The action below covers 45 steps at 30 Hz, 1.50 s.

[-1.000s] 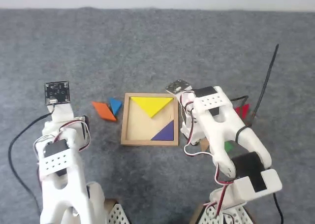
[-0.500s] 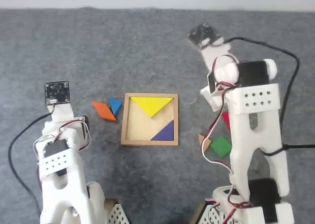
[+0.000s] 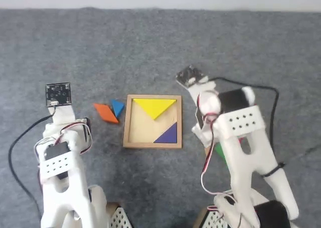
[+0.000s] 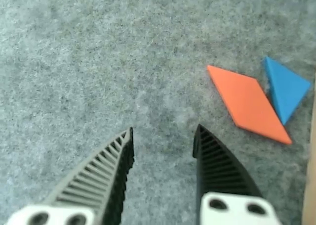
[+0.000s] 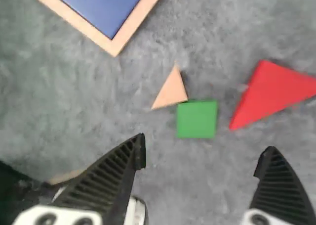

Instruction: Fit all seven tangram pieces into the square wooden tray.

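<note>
High view: wooden tray (image 3: pixel 153 145) holds yellow triangle (image 3: pixel 153 106), purple triangle (image 3: pixel 169 134).

You have the square wooden tray (image 3: pixel 127 123) lying flat with 2 pieces inside: a yellow triangle (image 3: pixel 153 106) along its far edge and a dark blue triangle (image 3: pixel 168 134) in its near right corner. An orange parallelogram (image 3: pixel 106 112) and a small blue triangle (image 3: pixel 117 107) sit side by side just left of it. A tan triangle (image 5: pixel 170 90), a green square (image 5: pixel 196 118) and a red triangle (image 5: pixel 270 94) lie to its right.
</note>
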Motion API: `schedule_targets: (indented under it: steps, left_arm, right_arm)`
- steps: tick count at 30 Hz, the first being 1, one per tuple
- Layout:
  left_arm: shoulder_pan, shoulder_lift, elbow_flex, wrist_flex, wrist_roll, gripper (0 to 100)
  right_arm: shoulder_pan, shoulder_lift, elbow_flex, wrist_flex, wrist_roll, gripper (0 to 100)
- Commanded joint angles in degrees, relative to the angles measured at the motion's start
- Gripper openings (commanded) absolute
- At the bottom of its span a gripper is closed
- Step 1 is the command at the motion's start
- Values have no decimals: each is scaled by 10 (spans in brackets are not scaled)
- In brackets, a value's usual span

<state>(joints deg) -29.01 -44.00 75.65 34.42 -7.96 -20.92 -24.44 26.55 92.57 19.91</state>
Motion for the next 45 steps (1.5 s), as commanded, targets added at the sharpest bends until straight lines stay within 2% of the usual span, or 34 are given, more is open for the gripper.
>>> schedule_targets:
  steps: [1, 6, 9, 15, 22, 29, 33, 45]
  left_arm:
    - [-2, -18, -10, -14, -6, 184]
    - [-2, -18, -10, -14, -6, 184]
    - [-2, -18, -10, -14, -6, 184]
    - [-2, -18, -10, -14, -6, 184]
    - [-2, -18, -10, -14, -6, 184]
    - [-2, -18, -10, -14, -6, 184]
    - [-2, -18, -10, -14, -6, 184]
    - [-2, -18, -10, -14, -6, 184]
  right_arm:
    - [-6, -15, 112, -160, -35, 357]
    - [-10, 42, 136, -220, -138, 357]
    - [-11, 90, 137, -227, -162, 357]
    - [-18, 175, 137, -234, -115, 357]
    - [-59, 185, 139, -252, -113, 357]
    - [-20, 209, 139, -278, -107, 357]
    - [-19, 251, 135, -278, -72, 357]
    - [-19, 264, 135, -283, -69, 357]
